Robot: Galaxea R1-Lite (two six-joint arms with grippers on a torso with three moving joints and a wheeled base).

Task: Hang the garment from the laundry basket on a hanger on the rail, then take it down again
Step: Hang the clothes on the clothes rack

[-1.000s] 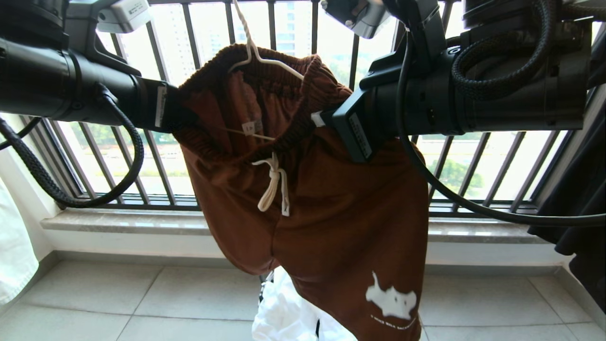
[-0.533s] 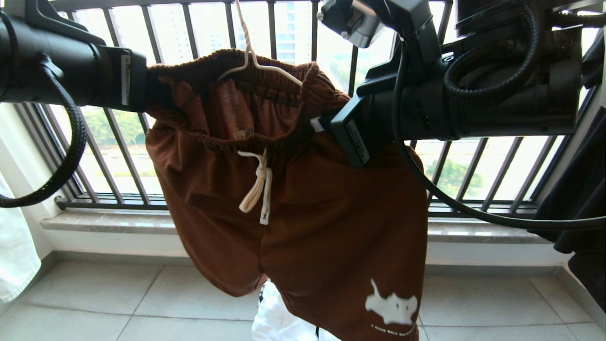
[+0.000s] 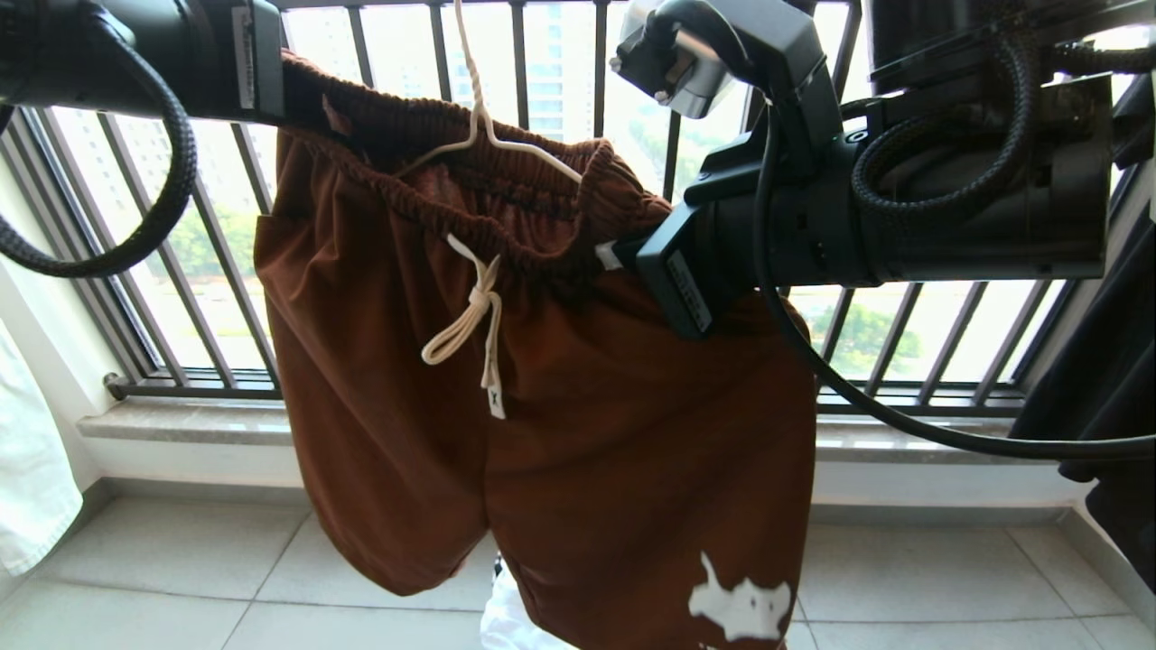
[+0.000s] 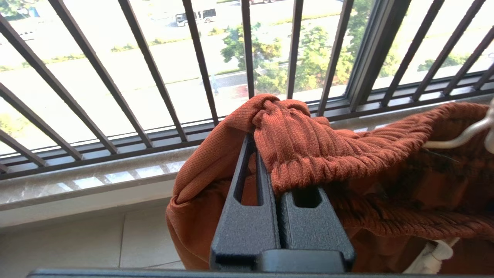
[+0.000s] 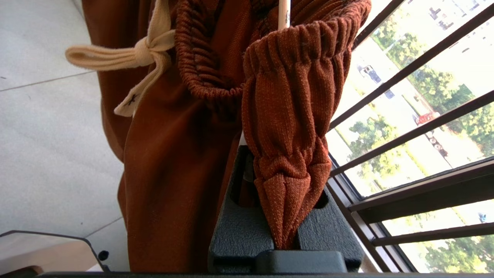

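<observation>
Up high at the left, the left claw [image 4: 266, 154] is pressed closed on the gathered waistband of the garment [image 3: 542, 433], a bunch of ribbed rust-brown cloth pinched between its dark fingers [image 4: 247, 216]. The right claw [image 5: 285, 216] is likewise clamped tight, gripping the waistband's right end, the fabric wedged down between its pads. Between the two claws the waistband hangs open and slack, with the hanger [image 3: 492, 135] inside it; its cream wire arm shows against the far side of the band and its long hook runs up out of the head view. A white drawstring [image 3: 470, 329] dangles from the near side of the waistband. The shorts hang free below, legs clear of the tiled floor [image 3: 181, 578], with a white print [image 3: 741, 605] near the right hem. Just beyond stands a black balustrade [image 3: 217, 271] over a stone sill [image 3: 190, 420]. White cloth [image 3: 32, 506] hangs at the far left edge, a dark garment [image 3: 1106, 397] at the right.
</observation>
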